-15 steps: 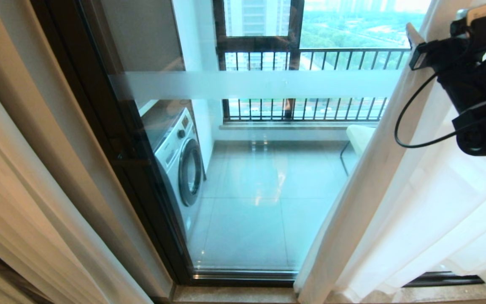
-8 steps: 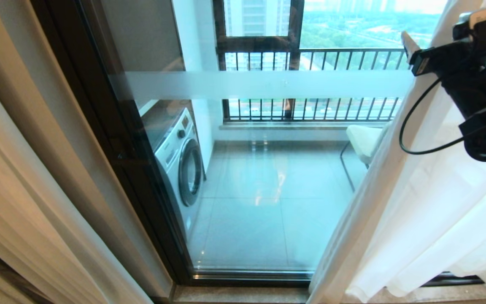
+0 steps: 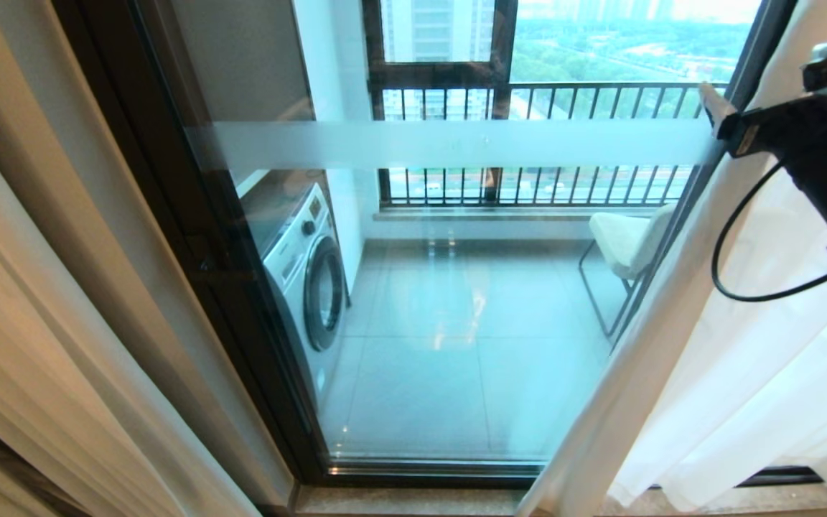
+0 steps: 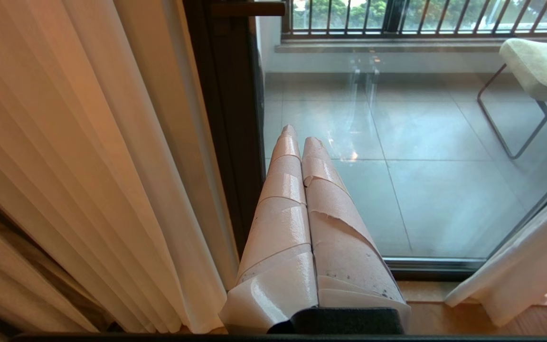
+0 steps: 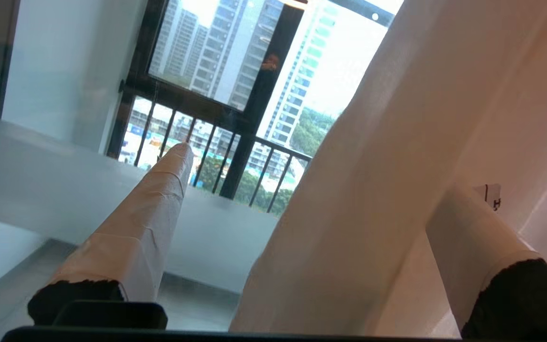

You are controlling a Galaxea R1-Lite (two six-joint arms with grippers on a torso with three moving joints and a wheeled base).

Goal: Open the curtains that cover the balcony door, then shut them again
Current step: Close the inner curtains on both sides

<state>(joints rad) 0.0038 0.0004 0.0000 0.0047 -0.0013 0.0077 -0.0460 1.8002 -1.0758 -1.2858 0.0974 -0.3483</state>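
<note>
Hanging at your right, the curtain (image 3: 729,373) is sheer white and bunched into long folds, its leading edge running slantwise from the upper right to the sill (image 3: 399,502). Its hem lies on the sill at the lower right.

Door (image 3: 456,301): glass in a dark frame, uncovered across the middle of your head view, with a frosted stripe (image 3: 449,143) across it at rail height. A second dark frame bar (image 3: 679,215) shows just beside the curtain's edge.

Right gripper (image 5: 323,190): raised at the upper right of your head view, at stripe height, jaws spread wide. In the right wrist view a thick fold of curtain stands between the two taped fingers (image 5: 145,237); one finger is on the glass side, the other behind the fabric. You cannot tell whether either finger touches the cloth, and nothing is pinched.

Left gripper (image 4: 300,135): low by the door's left frame, taped fingers pressed together, holding nothing, pointing forward at the glass.

Drape (image 3: 47,323): thick, beige, pleated, along the left edge, beside the frame.

Beyond the glass: a washer (image 3: 306,273) at the left wall, a chair (image 3: 625,240) with a pale seat at the right, grey floor tiles (image 3: 449,373), a black-barred railing (image 3: 528,151) and towers beyond.
</note>
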